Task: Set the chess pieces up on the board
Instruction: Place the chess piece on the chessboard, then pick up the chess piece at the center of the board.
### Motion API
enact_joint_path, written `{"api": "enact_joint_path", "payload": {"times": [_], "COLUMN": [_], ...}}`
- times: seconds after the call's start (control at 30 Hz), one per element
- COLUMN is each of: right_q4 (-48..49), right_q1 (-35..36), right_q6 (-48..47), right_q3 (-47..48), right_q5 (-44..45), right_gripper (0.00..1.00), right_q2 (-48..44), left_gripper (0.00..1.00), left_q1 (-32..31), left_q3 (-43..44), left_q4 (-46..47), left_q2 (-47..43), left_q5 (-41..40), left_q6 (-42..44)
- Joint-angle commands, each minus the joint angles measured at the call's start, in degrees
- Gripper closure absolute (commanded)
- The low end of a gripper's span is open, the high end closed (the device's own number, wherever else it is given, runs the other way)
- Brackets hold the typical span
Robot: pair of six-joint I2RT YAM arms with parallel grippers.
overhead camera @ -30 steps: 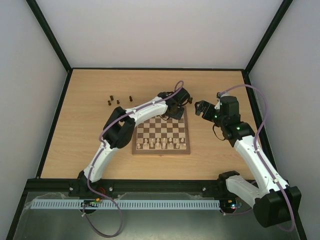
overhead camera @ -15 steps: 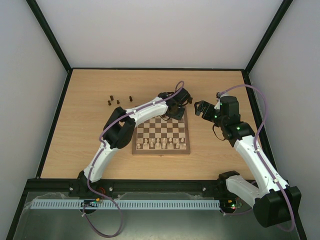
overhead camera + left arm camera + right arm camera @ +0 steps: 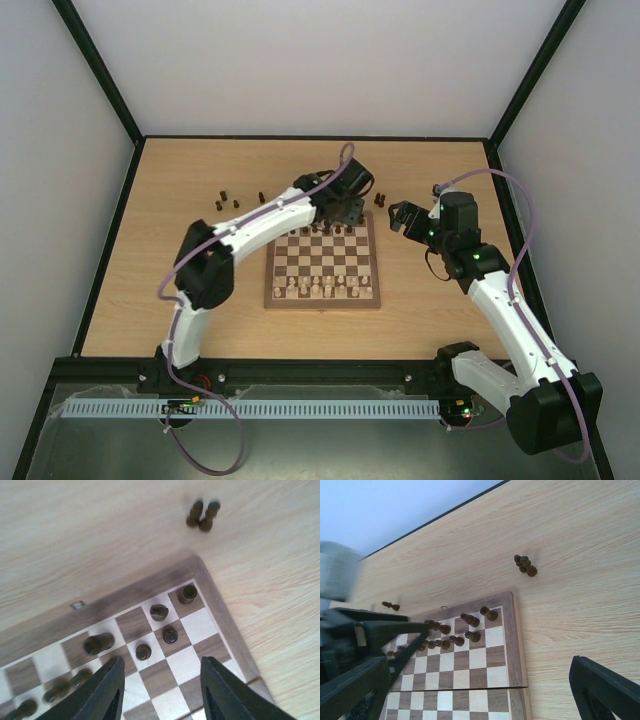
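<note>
Overhead and wrist views of a two-arm rig on a light wood table [image 3: 150,300]; items are listed from the near edge outward.

(a) The board [image 3: 322,262] lies flat in the middle of the table, between the two arms, with its edges roughly parallel to the table edges.

(b) The pale pieces [image 3: 318,291] stand in the rows of the board nearest the arm bases.

(c) The middle rows of the board carry no pieces.

(d) The dark chess pieces [image 3: 325,230] already on the board occupy the far rows. The left wrist view shows several upright near the far right corner, one on the corner square [image 3: 188,594], and others further left that are blurred and partly cut off by the frame.

(e) The left gripper [image 3: 162,665] hangs above the far right part of the board. Its jaws stand apart, with only checkered squares visible between them and no piece held.

(f) The right gripper [image 3: 399,217] hovers over bare table just off the right side of the board, level with the far rows. Its fingers [image 3: 602,690] are spread wide and hold nothing.

(g) A pair of dark pieces [image 3: 380,199] lies on the table just beyond the far right corner of the board, touching each other and apart from the frame.

(h) A loose group of dark pieces [image 3: 238,200] is scattered on the table to the far left, well apart from the board.
</note>
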Motion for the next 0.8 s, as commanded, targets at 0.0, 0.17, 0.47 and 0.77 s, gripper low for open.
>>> {"api": "enact_joint_path", "payload": {"times": [0.0, 0.17, 0.47, 0.77], "right_q4": [0.70, 0.78, 1.06, 1.40], "right_q1": [-0.22, -0.28, -0.29, -0.22], "right_q6": [0.44, 0.44, 0.52, 0.62], "right_q3": [-0.40, -0.37, -0.40, -0.46], "right_q5": [-0.68, -1.16, -2.44, -4.31], "right_gripper": [0.01, 0.02, 0.01, 0.01], "right_q2": [-0.07, 0.10, 0.67, 1.34], "left_gripper": [0.51, 0.31, 0.01, 0.19], "left_q1": [0.47, 8.10, 26.14, 31.61], "left_q3": [-3.92, -11.03, -21.45, -23.26], "left_q4": [0.66, 2.14, 6.70, 10.45], "left_q2": [-9.47, -14.99, -19.26, -12.60], "left_q5": [-5.99, -6.80, -7.42, -8.36], "left_q6": [0.08, -0.05, -2.69, -4.90]}}
